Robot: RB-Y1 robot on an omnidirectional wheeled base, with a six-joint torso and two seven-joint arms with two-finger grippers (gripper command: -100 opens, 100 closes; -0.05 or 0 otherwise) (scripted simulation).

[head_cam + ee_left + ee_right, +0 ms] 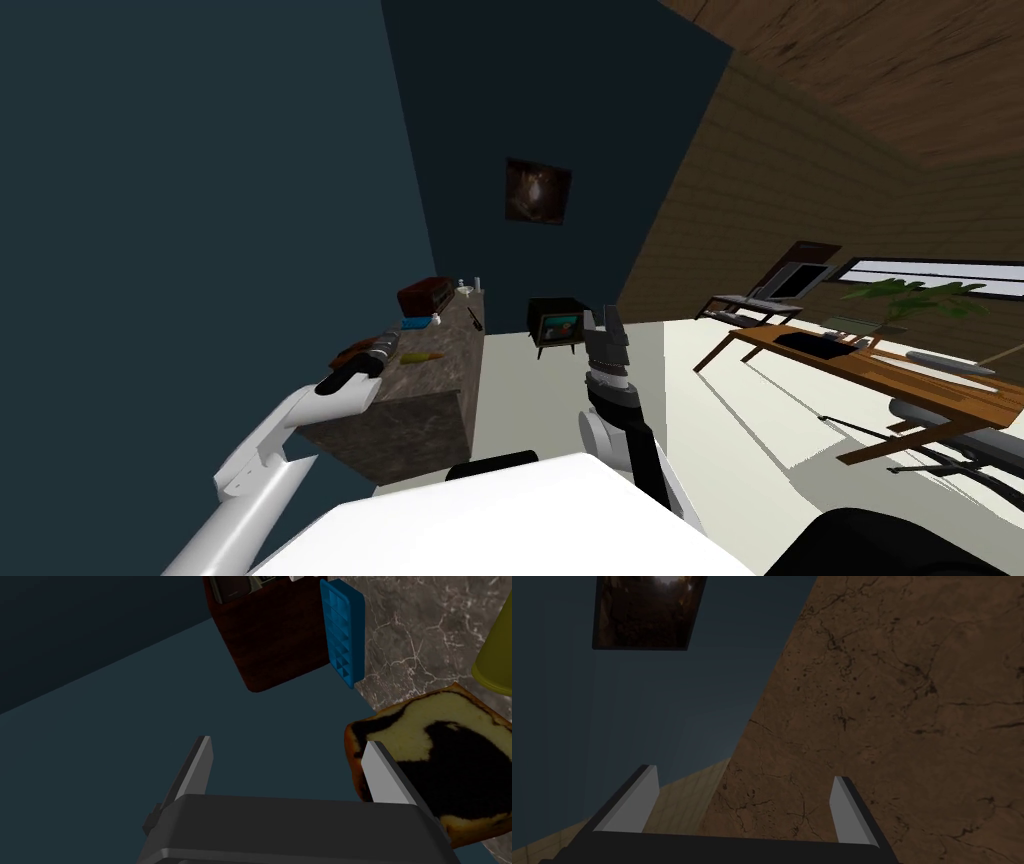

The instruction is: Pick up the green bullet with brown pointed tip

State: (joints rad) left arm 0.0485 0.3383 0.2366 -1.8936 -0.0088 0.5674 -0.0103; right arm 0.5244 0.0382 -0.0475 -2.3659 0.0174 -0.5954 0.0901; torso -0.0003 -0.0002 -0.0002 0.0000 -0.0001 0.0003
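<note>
In the head view, my left gripper [388,347] reaches over the near end of a marble-topped counter [445,345], left of centre in the frame. Just to its right on the top lies the bullet [421,356], yellow-green with an orange-brown tip and clear of the fingers. Higher in the frame on the same counter sit a blue tray [414,323] and a dark red box [426,294]. My right gripper [601,318] stands raised at mid-frame, beside a small television [557,324]. A wooden desk [900,375] takes up the right side.

In the left wrist view, the two fingers are spread wide with nothing between them. One finger [382,773] overlaps the edge of a marbled cake slice [450,776] that lies at the counter's rim. The other finger hangs off the counter over a flat dark teal surface. Beyond the cake the bullet's yellow-green body shows, cut by the picture's edge and outside the fingers' span.

In the right wrist view, the fingers stand wide apart and hold nothing.
</note>
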